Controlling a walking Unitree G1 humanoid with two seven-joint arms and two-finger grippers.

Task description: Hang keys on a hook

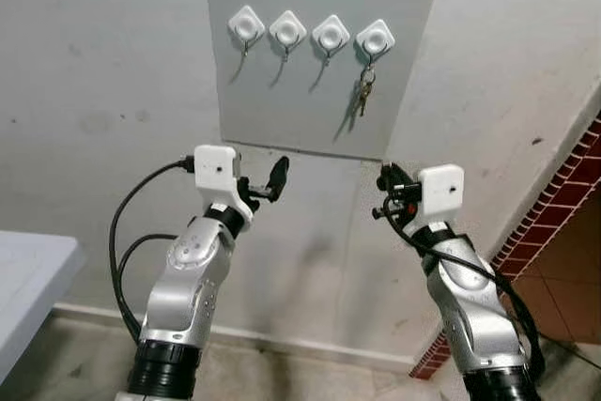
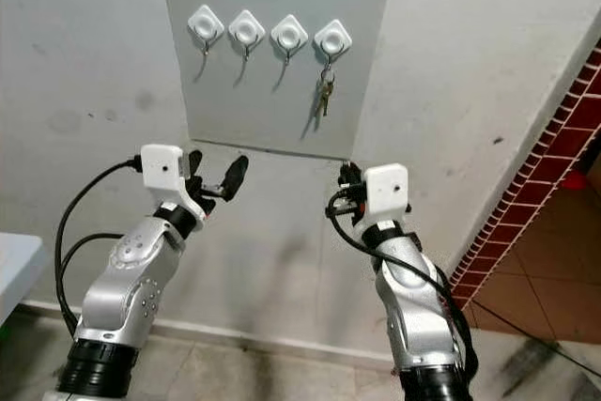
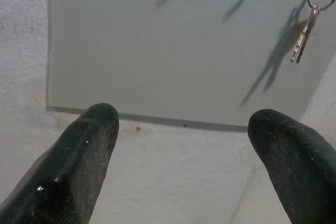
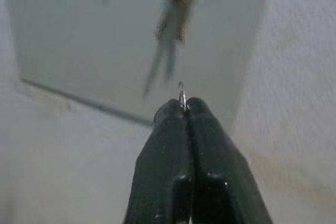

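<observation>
A grey board [image 1: 300, 110] on the wall carries a row of white hooks [image 1: 287, 28]. A bunch of keys [image 1: 363, 91] hangs from the rightmost hook [image 1: 375, 38]; the other three hooks are bare. My right gripper [image 1: 387, 180] is raised below the board's lower right corner. It is shut, and a thin metal ring [image 4: 181, 93] pokes out between its tips. The hanging keys [image 4: 181, 3] look blurred above it in the right wrist view. Below the board's lower left part my left gripper [image 1: 268, 185] stands open and holds nothing, its fingers [image 3: 94, 129] pointing at the board.
A pale table corner [image 1: 28, 269] juts in at the lower left. A red brick wall [image 1: 563, 194] runs along the right side, with reddish floor tiles beside it. Black cables [image 1: 117, 232] loop off my left arm.
</observation>
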